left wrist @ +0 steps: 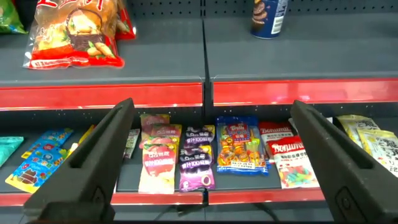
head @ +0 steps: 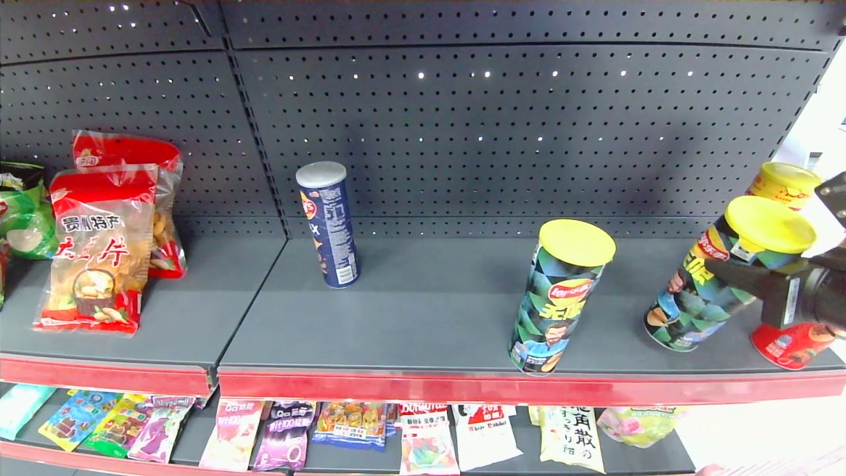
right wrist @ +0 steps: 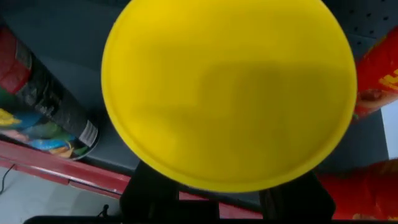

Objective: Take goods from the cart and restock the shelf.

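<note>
The robot's right claw [head: 733, 274] is clamped round a green can [head: 694, 297] at the right end of the shelf [head: 429, 311], with one black finger [head: 747, 277] lying across the can's side. The can leans with its yellow lid [right wrist: 230, 93] tipped toward the arm. Its base is down at the dark shelf board near the red front edge, though whether it rests there cannot be told. A red can [head: 790, 344] stands just beside it, further to the right and partly hidden behind the claw.

To the left along the same board, a second green can [head: 560, 297] with a yellow lid stands upright near the front edge, apart from the held one. A blue can [head: 328, 225] with a grey lid stands further left and deeper in, close to the perforated back panel [head: 496, 132]. On the neighbouring shelf section, two red snack bags [head: 99, 251] stand one behind the other, beside a green bag [head: 23, 211] at the far left.

The left claw [left wrist: 211, 106] hangs lower, in front of the shelf's red lip, its two fingers [left wrist: 93, 162] spread wide with nothing between them. It faces a row of bright sachets [left wrist: 199, 155] on the shelf below
</note>
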Motion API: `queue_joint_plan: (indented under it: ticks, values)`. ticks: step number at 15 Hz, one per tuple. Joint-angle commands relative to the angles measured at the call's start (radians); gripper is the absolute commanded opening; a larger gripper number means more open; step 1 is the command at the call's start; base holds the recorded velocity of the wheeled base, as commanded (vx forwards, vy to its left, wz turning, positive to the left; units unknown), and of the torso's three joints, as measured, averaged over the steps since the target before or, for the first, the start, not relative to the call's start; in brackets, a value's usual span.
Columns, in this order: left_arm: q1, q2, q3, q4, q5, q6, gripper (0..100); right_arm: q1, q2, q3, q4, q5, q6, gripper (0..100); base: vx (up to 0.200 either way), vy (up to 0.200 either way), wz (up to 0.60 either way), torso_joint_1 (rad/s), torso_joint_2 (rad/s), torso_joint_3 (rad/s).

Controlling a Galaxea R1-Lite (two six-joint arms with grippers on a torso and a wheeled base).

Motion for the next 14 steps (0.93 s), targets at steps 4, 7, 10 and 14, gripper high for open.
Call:
queue_joint_plan:
  ticks: [4, 7, 10, 14]
  values:
    - [0.0, 0.003, 0.0, 0.0, 0.0, 0.0, 100, 0.008, 0.227, -0.212, -0.029, 0.106, 0.019, 0, 0.0, 0.0, 0.0, 0.0, 0.0, 0.0]
    - [0.0, 0.003, 0.0, 0.0, 0.0, 0.001, 100, 0.008, 0.339, -0.33, -0.035, 0.109, 0.018, 0, 0.0, 0.0, 0.0, 0.0, 0.0, 0.0]
    - [0.0, 0.001, 0.0, 0.0, 0.0, 0.0, 100, 0.033, 0.456, -0.488, -0.035, 0.151, 0.024, 0, 0.0, 0.0, 0.0, 0.0, 0.0, 0.0]
    - [0.0, 0.003, 0.0, 0.0, 0.0, 0.0, 100, 0.062, 0.539, -0.562, -0.034, 0.154, 0.016, 0, 0.0, 0.0, 0.0, 0.0, 0.0, 0.0]
